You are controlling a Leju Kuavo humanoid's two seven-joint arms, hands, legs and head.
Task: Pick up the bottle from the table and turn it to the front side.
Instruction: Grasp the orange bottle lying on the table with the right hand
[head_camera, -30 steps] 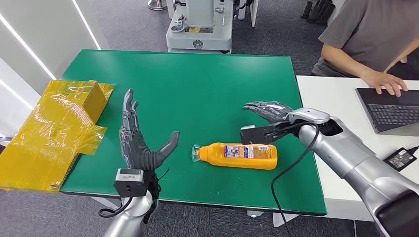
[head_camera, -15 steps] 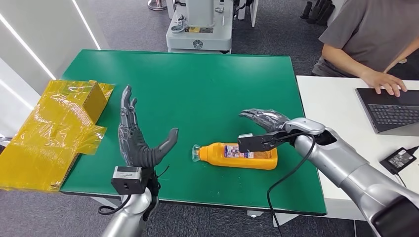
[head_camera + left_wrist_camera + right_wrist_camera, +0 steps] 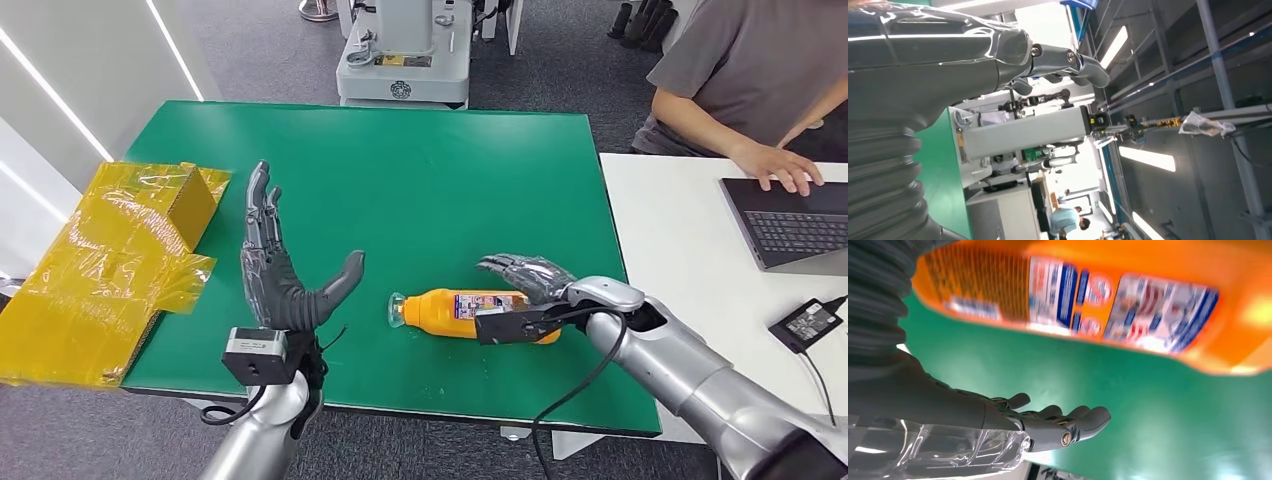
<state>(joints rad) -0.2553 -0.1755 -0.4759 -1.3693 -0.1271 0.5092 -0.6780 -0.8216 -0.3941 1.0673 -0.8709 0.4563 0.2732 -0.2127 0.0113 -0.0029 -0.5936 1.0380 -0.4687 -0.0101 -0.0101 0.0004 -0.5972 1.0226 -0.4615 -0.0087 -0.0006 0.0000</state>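
Seen close from the right wrist: printed label on orange bottle [image 3: 1088, 305], fingers [image 3: 1083, 420] spread beside it, gripping nothing. Lying on its side on green counter [image 3: 420, 170], capped end toward left hand [image 3: 285, 280]. Right hand [image 3: 525, 285] arched over bottle's base end. Left hand raised, fingers apart, empty.

The bottle [image 3: 478, 313] label's print is too blurred to read.

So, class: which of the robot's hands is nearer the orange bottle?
Right. The right hand hovers over the orange bottle; the left hand stands upright beyond its cap.
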